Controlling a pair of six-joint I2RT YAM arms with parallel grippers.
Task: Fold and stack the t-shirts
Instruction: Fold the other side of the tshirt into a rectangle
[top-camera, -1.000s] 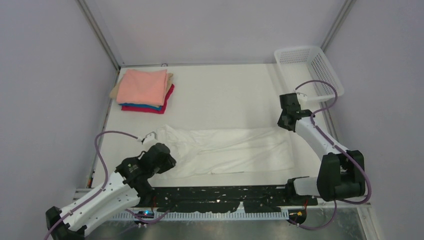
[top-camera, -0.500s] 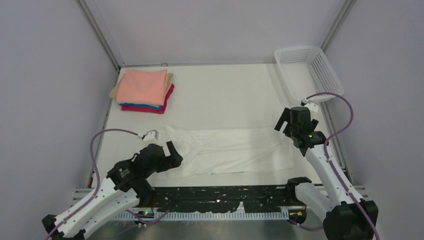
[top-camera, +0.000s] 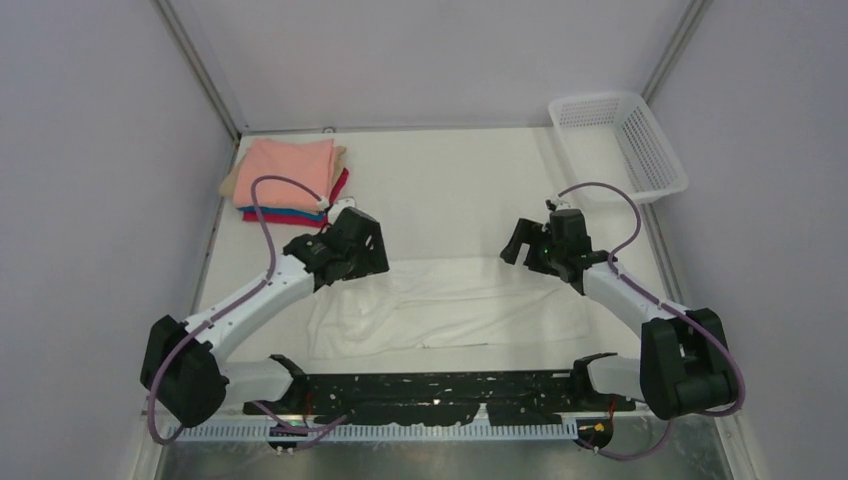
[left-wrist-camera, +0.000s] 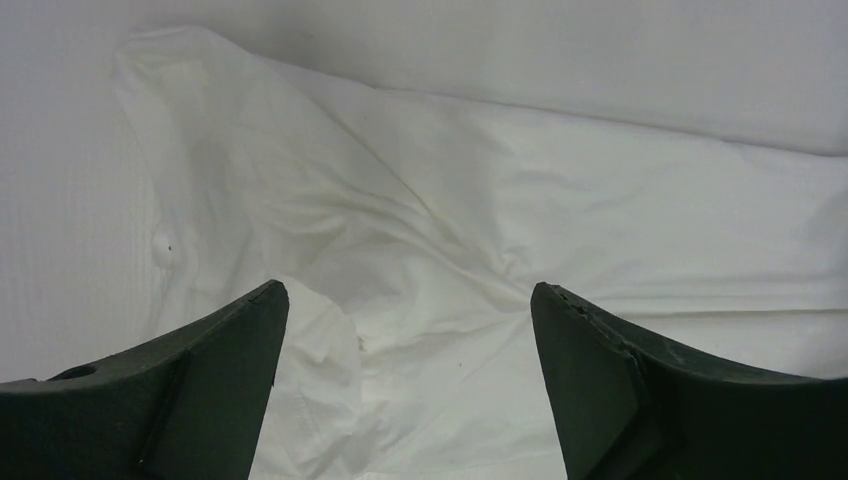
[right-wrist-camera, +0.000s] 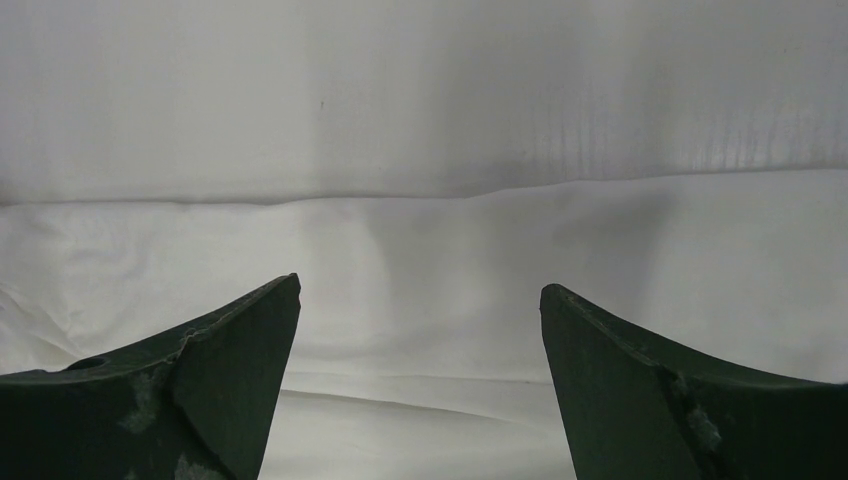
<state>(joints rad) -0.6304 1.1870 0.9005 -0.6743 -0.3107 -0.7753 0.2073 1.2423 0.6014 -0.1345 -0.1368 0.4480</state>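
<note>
A white t-shirt (top-camera: 455, 305) lies flat on the table, folded into a long strip and rumpled at its left end. My left gripper (top-camera: 370, 255) hovers open over the strip's far-left corner; in the left wrist view creased white cloth (left-wrist-camera: 450, 200) fills the space beyond the spread fingers (left-wrist-camera: 410, 290). My right gripper (top-camera: 518, 245) is open above the strip's far edge, right of centre, and its wrist view shows the shirt's smooth edge (right-wrist-camera: 420, 250) between empty fingers (right-wrist-camera: 420, 285). A stack of folded t-shirts (top-camera: 290, 175), salmon-pink on top with beige, blue and crimson edges under it, sits at the far left.
A white mesh basket (top-camera: 620, 140) stands at the far right corner. White table surface (top-camera: 450, 190) stretches between the stack and the basket. Grey walls enclose the table on three sides, and a black rail runs along the near edge.
Both grippers have opened and let go of the white t-shirt. The left arm moved a little farther back over the shirt's left end. The right arm moved inward from the right end.
</note>
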